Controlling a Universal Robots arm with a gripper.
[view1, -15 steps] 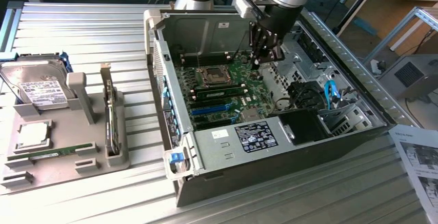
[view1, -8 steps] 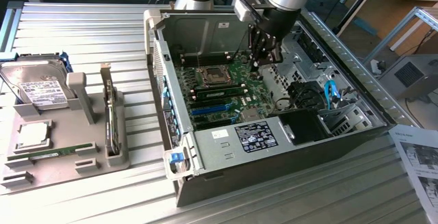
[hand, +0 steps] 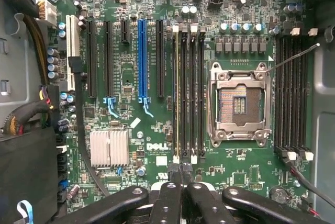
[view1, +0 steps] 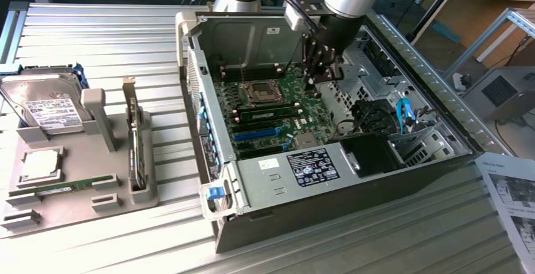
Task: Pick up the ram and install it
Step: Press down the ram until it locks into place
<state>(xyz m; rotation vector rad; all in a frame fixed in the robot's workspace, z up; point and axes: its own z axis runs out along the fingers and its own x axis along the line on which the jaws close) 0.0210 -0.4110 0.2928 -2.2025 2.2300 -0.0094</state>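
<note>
closest to my wrist camera the gripper (hand: 180, 187) has its fingers pressed together with nothing i can make out between them, hanging just over the near end of the memory slots (hand: 192, 93). the ram (hand: 176, 93) looks to me already stood on edge in the outermost slot, on the side away from the cpu socket (hand: 239, 101), so i judge this the seating stage: closed tips square over the stick's top edge, pressure straight down, both end latches (hand: 192, 158) snapped in. far off on the exterior view's left a second green stick (view1: 62, 186) lies flat in the grey tray (view1: 109, 202), well apart from the arm.
</note>
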